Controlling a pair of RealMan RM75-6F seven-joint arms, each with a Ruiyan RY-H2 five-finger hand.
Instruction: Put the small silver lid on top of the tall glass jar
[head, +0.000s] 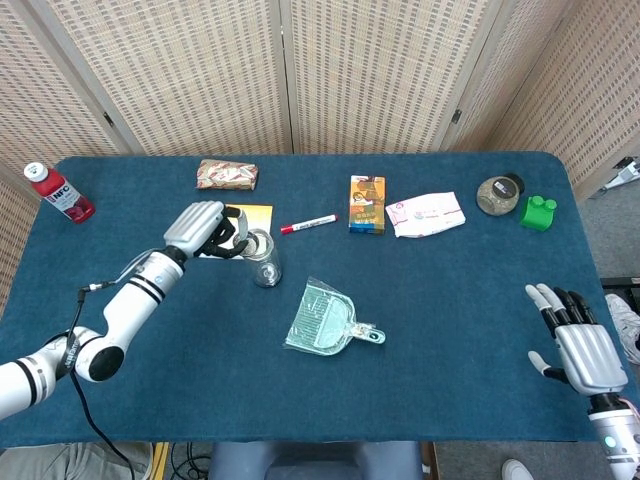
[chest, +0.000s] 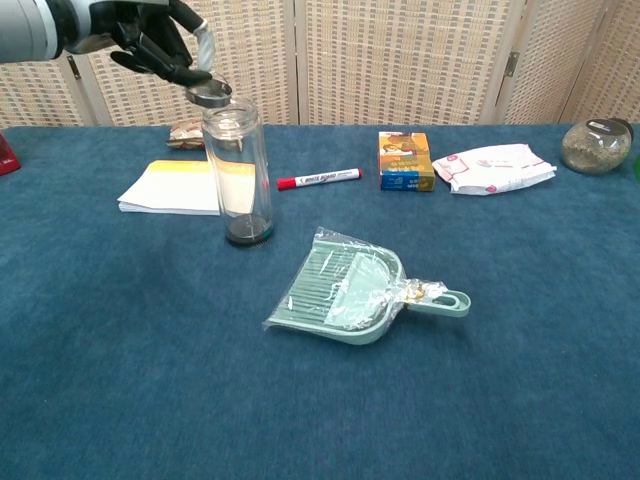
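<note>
Silver lid: small silver lid (chest: 210, 97) pinched in the left hand (chest: 160, 42), poised just above and slightly left of the jar mouth, not yet seated.
Left hand: fingers closed on the lid's edge, forearm reaching in from the left side of the counter (head: 450, 290).
Tall glass jar: tall glass jar (chest: 237, 172) upright and uncapped beside the yellow notepad (chest: 178, 186), dark base on the blue cloth.
Step in hand: by the look of it, final alignment of lid over rim.
Next move: likely a small shift rightward to centre the lid, then a level lowering onto the rim before release; a tilted drop risks sliding off or nudging the tall jar.
Right hand: right hand (head: 582, 342) at the near right corner, fingers spread, holding nothing.
Nearby: red marker (chest: 319, 179) just right of the jar, wrapped dustpan (chest: 345, 290) in front of it, well apart from the work.
</note>
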